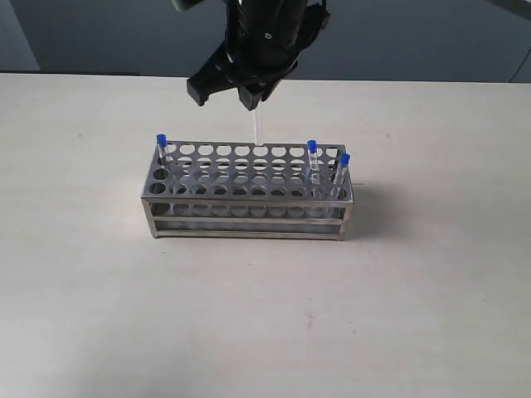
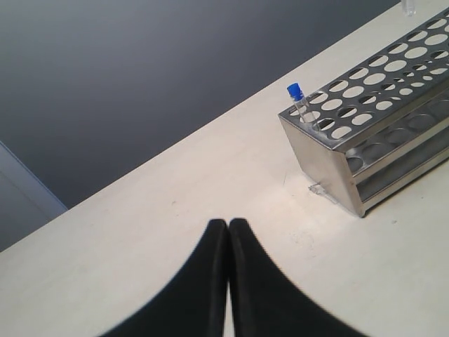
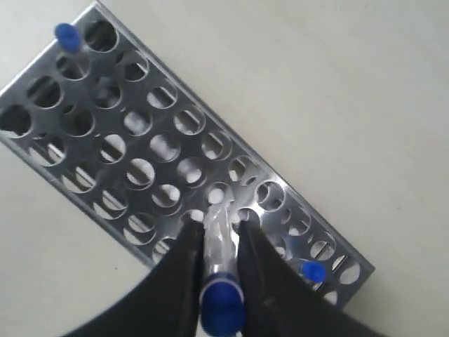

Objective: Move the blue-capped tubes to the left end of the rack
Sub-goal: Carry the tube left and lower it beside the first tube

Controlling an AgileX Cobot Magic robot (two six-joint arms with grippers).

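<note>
The silver rack [image 1: 249, 222] stands mid-table. Three blue-capped tubes sit in it: one at its left end [image 1: 162, 143] and two at its right end [image 1: 312, 149] [image 1: 343, 160]. My right gripper [image 1: 251, 101] hangs above the rack's back row, shut on a fourth tube [image 1: 257, 128] whose tip is just over the top plate. In the right wrist view the held tube [image 3: 219, 242] points down at the rack [image 3: 208, 121] between the right gripper's [image 3: 217, 228] fingers. My left gripper [image 2: 229, 226] is shut and empty over bare table, apart from the rack's left end [image 2: 323, 158] and the tube there [image 2: 296, 95].
The rack stands alone on a pale tabletop [image 1: 99, 315]. A dark wall [image 1: 415, 41] runs behind the table's far edge.
</note>
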